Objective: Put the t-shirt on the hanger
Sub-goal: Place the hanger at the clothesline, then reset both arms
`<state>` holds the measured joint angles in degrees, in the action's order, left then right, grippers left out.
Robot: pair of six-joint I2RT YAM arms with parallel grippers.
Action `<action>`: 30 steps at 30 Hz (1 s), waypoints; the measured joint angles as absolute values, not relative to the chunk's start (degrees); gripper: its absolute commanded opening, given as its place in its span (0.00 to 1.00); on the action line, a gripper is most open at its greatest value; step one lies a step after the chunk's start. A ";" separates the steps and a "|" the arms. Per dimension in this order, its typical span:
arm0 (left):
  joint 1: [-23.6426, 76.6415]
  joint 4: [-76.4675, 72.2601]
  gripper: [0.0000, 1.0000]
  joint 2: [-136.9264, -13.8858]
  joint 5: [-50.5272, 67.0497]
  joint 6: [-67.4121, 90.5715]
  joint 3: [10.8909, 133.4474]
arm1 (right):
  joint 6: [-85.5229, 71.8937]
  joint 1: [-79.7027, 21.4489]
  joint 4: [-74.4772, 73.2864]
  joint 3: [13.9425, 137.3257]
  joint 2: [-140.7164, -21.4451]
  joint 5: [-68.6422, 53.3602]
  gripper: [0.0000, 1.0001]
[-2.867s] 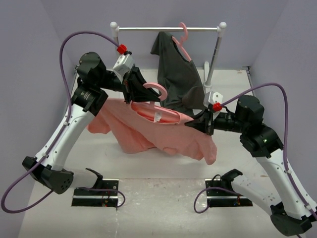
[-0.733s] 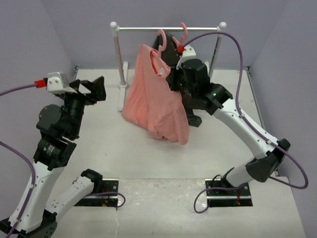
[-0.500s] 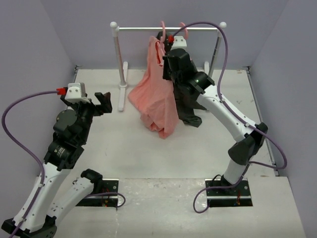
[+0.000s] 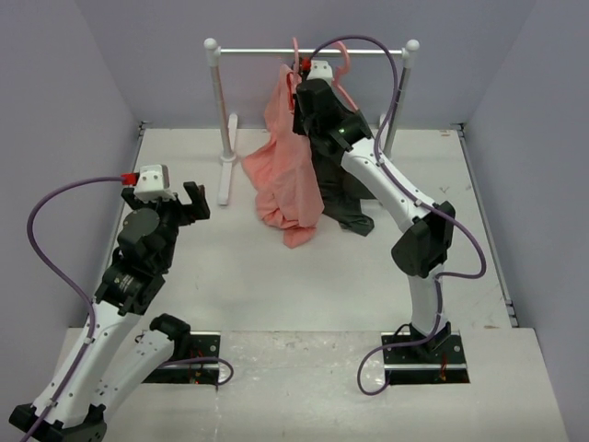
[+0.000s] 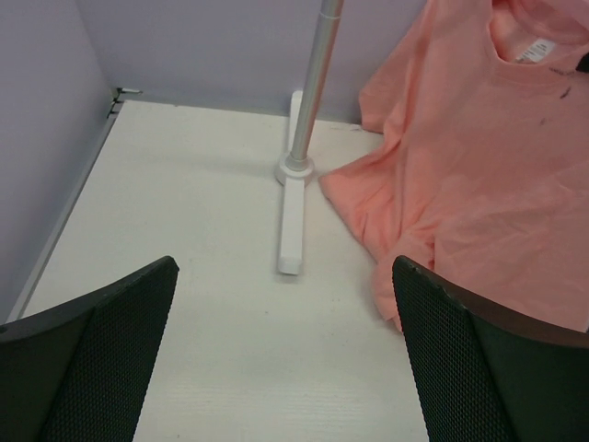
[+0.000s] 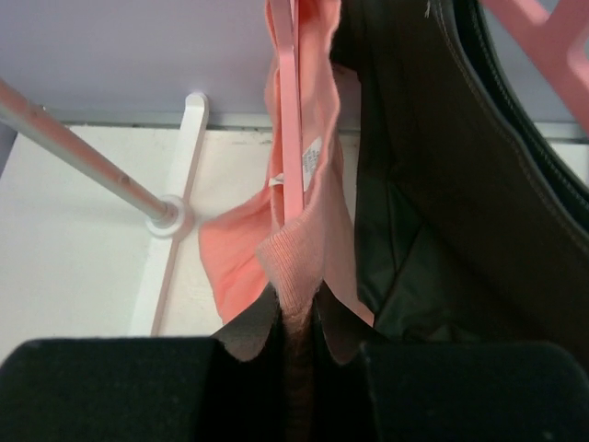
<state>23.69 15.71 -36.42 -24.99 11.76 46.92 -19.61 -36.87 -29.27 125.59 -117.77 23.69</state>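
The pink t-shirt (image 4: pixel 287 175) hangs on the thin pink hanger (image 4: pixel 295 57), whose hook is at the rail (image 4: pixel 267 52) of the rack. My right gripper (image 4: pixel 297 97) is up beside the rail, shut on the t-shirt's ribbed collar (image 6: pixel 293 267) with the hanger (image 6: pixel 289 120) running through it. The shirt's lower hem rests bunched on the table. Far to the left, my left gripper (image 4: pixel 177 201) is open and holds nothing. In the left wrist view the left gripper (image 5: pixel 283 265) faces the t-shirt (image 5: pixel 479 157) from a distance.
A dark grey shirt (image 4: pixel 342 175) hangs on a second pink hanger (image 4: pixel 341 61) right behind the pink one, touching it. The rack's left post (image 4: pixel 219 110) and white foot (image 5: pixel 292 221) stand between my left gripper and the t-shirt. Walls close the table's sides.
My right arm has carried the hanger and t-shirt back to the rail. The left arm has swung down and to the left, now open and away from the shirt.
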 measured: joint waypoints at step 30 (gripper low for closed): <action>16.49 30.81 1.00 -40.86 -32.56 21.96 46.92 | -15.96 -36.42 -26.03 61.05 -37.35 30.09 0.99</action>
